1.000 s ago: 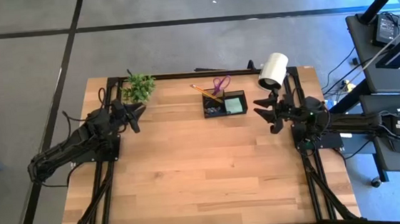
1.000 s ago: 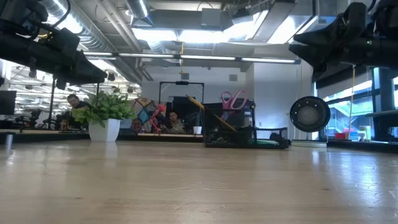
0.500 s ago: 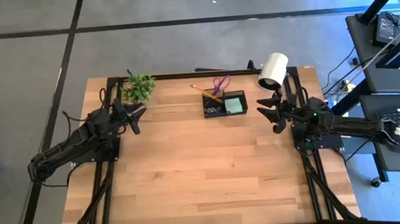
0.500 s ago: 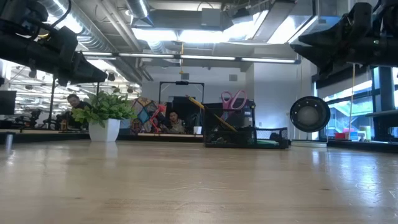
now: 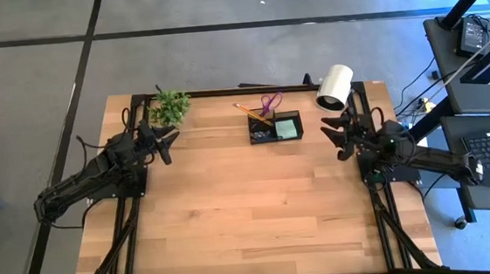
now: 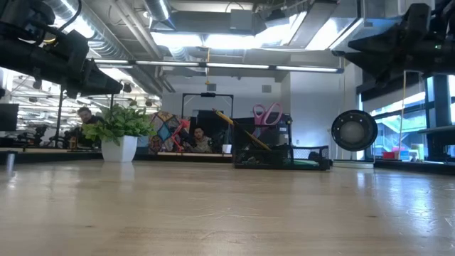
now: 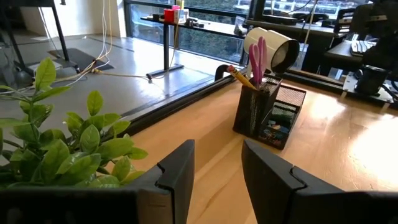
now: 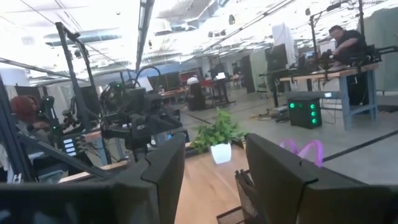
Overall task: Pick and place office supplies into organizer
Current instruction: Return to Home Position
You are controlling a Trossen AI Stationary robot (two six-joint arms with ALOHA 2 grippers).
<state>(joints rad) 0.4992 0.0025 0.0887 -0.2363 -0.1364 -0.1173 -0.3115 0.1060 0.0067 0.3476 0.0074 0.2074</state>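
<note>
The black mesh organizer (image 5: 275, 128) stands at the table's far middle. Purple-handled scissors (image 5: 269, 103) and an orange pencil (image 5: 253, 113) stick up out of its taller part, and a light-green sticky-note pad (image 5: 286, 129) lies in a lower compartment. It also shows in the left wrist view (image 7: 268, 115) and the low view (image 6: 266, 148). My left gripper (image 5: 169, 141) is open and empty at the far left, raised above the table beside the plant. My right gripper (image 5: 333, 139) is open and empty at the far right, raised, right of the organizer.
A small green plant in a white pot (image 5: 170, 107) stands at the far left corner, close to my left gripper. A large white cylinder (image 5: 334, 86) lies at the far right corner, behind my right gripper. Bare wooden tabletop (image 5: 250, 206) spreads over the middle and near side.
My right gripper has drawn back a little toward the table's right edge. My left arm has kept still. The organizer and its contents have not moved.
</note>
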